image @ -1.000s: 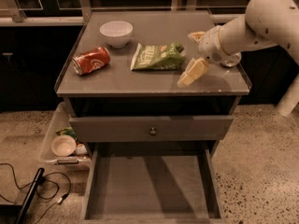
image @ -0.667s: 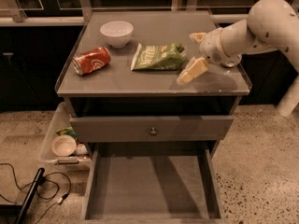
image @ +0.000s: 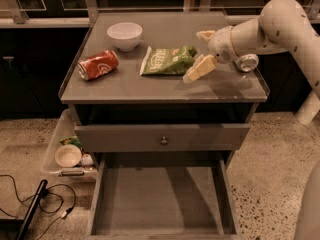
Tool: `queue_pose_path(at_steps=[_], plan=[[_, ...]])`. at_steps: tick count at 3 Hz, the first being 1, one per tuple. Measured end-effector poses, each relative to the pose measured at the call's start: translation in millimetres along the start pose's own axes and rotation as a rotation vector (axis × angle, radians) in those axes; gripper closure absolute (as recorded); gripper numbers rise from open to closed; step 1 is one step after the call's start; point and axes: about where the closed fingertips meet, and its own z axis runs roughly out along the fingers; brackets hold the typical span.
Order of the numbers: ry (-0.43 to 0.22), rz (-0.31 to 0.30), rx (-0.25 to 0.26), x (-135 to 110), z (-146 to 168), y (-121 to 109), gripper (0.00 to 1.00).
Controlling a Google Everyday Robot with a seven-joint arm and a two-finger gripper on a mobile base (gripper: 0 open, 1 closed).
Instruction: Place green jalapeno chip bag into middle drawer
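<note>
The green jalapeno chip bag (image: 167, 60) lies flat on the cabinet top, near its middle. My gripper (image: 199, 52) hovers just right of the bag, open and empty, with one pale finger (image: 205, 34) behind and the other (image: 200, 69) in front, pointing left at the bag's right end. The middle drawer (image: 160, 199) is pulled out low at the front, and its bare grey floor holds nothing.
A red soda can (image: 97, 64) lies on its side at the left of the top, and a white bowl (image: 124, 35) stands behind it. A closed drawer front with a round knob (image: 163, 140) sits above the open drawer. A plastic bin (image: 67, 151) and cables (image: 45, 204) are on the floor at left.
My gripper has moved a little to the left, closer to the bag's right end. The bag, can and bowl have not moved.
</note>
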Motion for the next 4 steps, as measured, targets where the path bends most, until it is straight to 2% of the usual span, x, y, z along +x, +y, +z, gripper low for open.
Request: queue_pose_path(at_steps=[1, 2, 3, 4], plan=[[-0.025, 0.004, -0.045, -9, 15, -3, 0.00], [-0.019, 0.014, -0.100, -11, 36, 0, 0.00], [-0.018, 0.014, -0.110, -12, 40, 1, 0.14], [-0.018, 0.014, -0.110, -12, 40, 1, 0.37]])
